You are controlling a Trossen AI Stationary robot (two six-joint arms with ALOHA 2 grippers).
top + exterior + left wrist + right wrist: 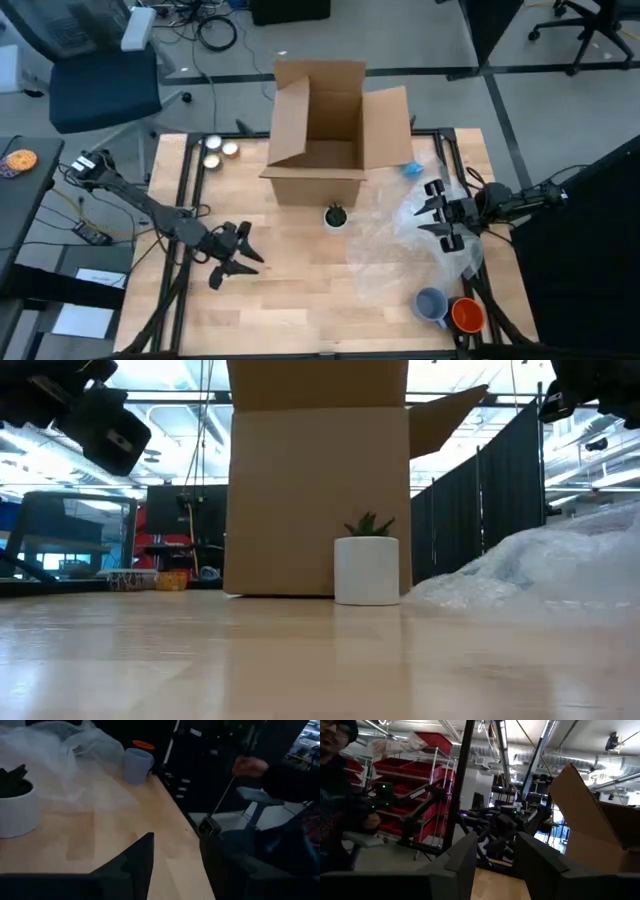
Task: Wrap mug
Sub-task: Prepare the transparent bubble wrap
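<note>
An open cardboard box (322, 130) stands at the counter's (280, 310) twelve o'clock edge, flaps up; the high view shows only its bare brown floor inside. Just in front of it, toward six o'clock, sits one small white pot (335, 216) holding a dark green plant (369, 524). A crumpled sheet of clear bubble wrap (400, 250) spreads over the counter from about three to five o'clock.

Two mugs stand side by side at the five o'clock corner, at the wrap's edge: a blue-grey mug (431, 305) and an orange mug (468, 316) just beyond it at its three o'clock side. Whether anything is in them cannot be told. At the eleven o'clock corner are three small round tins (220, 149), close together.

The left gripper (238, 262) hovers over bare wood at about eight o'clock, its jaws spread wide and holding nothing. The right gripper (437, 214) hangs above the bubble wrap at three o'clock, jaws parted wide and holding nothing.

In the right wrist view a person (337, 810) stands in the room beyond the counter; the left wrist view shows a hand (248, 767) beyond the counter's edge.
</note>
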